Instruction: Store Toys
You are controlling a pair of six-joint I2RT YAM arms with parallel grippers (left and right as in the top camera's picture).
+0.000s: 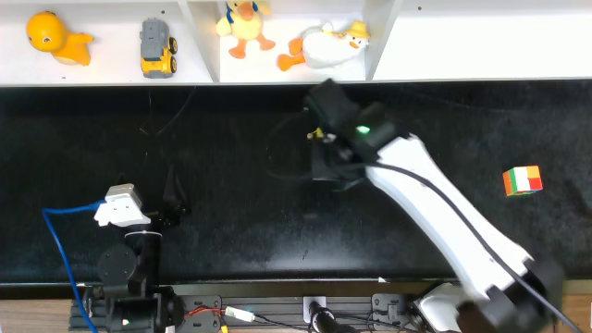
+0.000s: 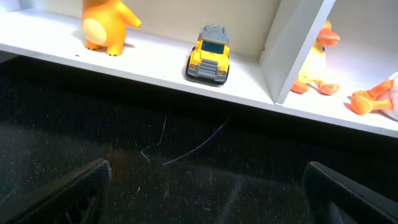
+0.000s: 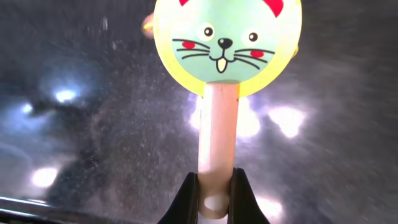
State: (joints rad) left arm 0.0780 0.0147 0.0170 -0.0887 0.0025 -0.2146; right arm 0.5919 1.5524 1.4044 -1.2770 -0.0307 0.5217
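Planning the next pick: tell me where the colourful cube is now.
In the top view the cube sits alone on the black table at the far right, to the right of the right arm.

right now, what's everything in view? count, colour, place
orange duck toy: 1, orange, shelf, left compartment
toy truck: 1, yellow, beside that duck
yellow plush duck: 1, yellow, middle compartment
white plush duck: 1, white, orange feet, middle compartment
cube: 1, multicoloured, table, right side
cat-face rattle: 1, green and yellow, in right hand
left hand: 1, black, open
right hand: 1, black, shut on cat-face rattle
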